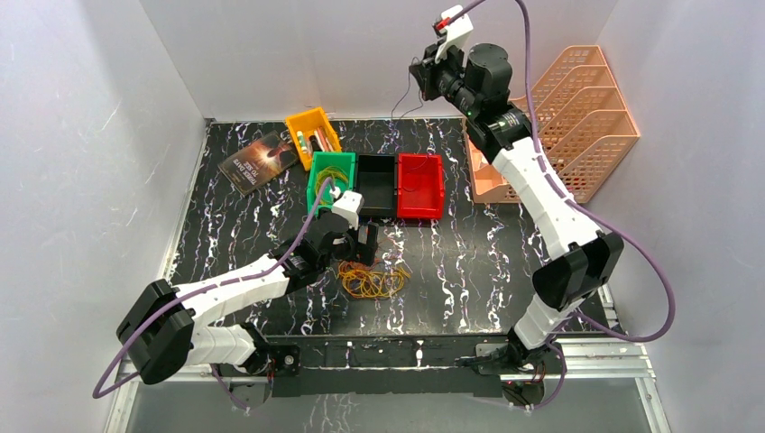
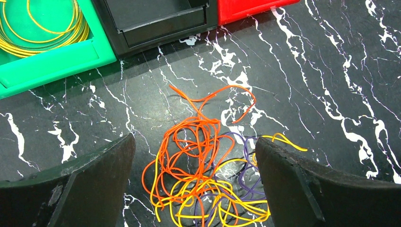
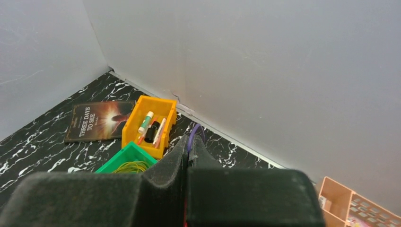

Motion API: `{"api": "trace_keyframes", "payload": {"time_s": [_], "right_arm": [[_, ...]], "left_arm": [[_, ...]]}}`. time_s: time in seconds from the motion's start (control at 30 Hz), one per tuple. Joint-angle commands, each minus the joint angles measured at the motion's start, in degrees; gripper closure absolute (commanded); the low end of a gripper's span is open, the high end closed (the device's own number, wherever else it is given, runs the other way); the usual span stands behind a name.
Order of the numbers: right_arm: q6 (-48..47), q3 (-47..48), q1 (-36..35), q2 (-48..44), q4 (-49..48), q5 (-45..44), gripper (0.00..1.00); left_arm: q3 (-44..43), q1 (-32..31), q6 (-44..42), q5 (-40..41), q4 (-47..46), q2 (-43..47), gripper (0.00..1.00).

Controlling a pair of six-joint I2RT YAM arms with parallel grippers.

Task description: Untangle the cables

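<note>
Marbled black desk (image 2: 331,71): my left gripper (image 2: 194,146) gapes over tangled thin orange-yellow cables (image 2: 203,189); I'd pinch one outer loop. High up, my right gripper (image 3: 188,156) clamps a thin purple wire (image 3: 191,135).

White arms (image 1: 541,185) (black joints (image 1: 577,269)) trail thick purple cords (image 1: 674,307).

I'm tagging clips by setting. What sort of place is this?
Likely a robotics lab test cell: plain grey walls enclose a black marbled table holding a green bin, black bin, red bin and tangled cables.
</note>
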State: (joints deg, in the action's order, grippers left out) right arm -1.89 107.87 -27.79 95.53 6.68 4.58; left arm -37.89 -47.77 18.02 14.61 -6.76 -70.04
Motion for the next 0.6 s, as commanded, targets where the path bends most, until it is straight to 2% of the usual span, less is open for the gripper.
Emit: {"api": "trace_keyframes", "payload": {"time_s": [0.0, 0.33, 0.57], "right_arm": [[4.6, -1.3, 1.5, 1.2, -3.7, 2.7, 1.00], [7.8, -6.0, 4.8, 3.4, -3.3, 2.0, 1.00], [6.6, -7.9, 5.2, 3.9, -0.5, 0.3, 1.00]], "left_arm": [[-1.0, 0.3, 0.0, 1.0, 0.7, 0.7, 0.02], [-1.0, 0.3, -0.3, 0.0, 1.3, 1.2, 0.02], [-0.9, 0.3, -0.7, 1.1, 1.1, 2.2, 0.02]]}}
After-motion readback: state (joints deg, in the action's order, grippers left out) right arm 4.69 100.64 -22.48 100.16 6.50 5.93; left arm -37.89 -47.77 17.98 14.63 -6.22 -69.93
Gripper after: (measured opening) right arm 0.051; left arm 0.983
